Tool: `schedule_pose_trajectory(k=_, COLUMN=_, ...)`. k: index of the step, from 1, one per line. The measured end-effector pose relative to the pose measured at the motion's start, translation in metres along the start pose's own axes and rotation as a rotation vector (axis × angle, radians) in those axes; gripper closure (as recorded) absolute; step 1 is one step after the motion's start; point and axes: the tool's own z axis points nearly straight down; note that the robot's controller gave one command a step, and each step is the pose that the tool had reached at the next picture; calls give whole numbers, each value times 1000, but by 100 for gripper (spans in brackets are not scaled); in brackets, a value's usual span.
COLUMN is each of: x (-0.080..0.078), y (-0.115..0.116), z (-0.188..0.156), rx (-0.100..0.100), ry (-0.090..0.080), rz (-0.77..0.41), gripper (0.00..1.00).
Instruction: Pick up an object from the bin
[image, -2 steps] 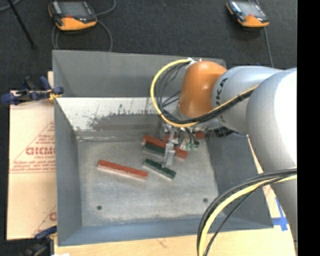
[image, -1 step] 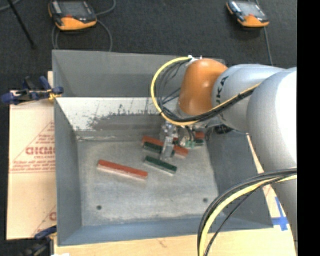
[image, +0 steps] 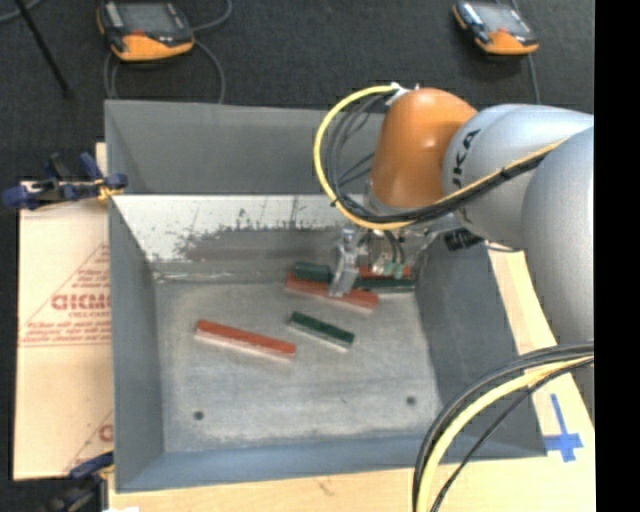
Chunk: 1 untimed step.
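Several under the tool (image: 347, 280) by the back wall (image: 230, 225): red and green bars (image: 308, 270); grip state indiscernible.

Site: robotics lab, test cell. Entries I log from my remote station:
- one grey metal bin (image: 130, 170), inner walls scuffed and scratched
- one grey industrial arm (image: 530, 180), maker's lettering on its shell
- one orange wrist cover (image: 415, 140)
- yellow and black cables (image: 320, 150) looped loose off the wrist
- one orange-and-black corded unit (image: 145, 25) on the dark floor (image: 300, 50), upper left
- a second unit (image: 495, 25), upper right
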Motion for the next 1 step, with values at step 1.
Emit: schedule_pose_trajectory(k=1, x=-3, y=-1, z=-46, rx=1, ry=-1, rz=-1, gripper=100)
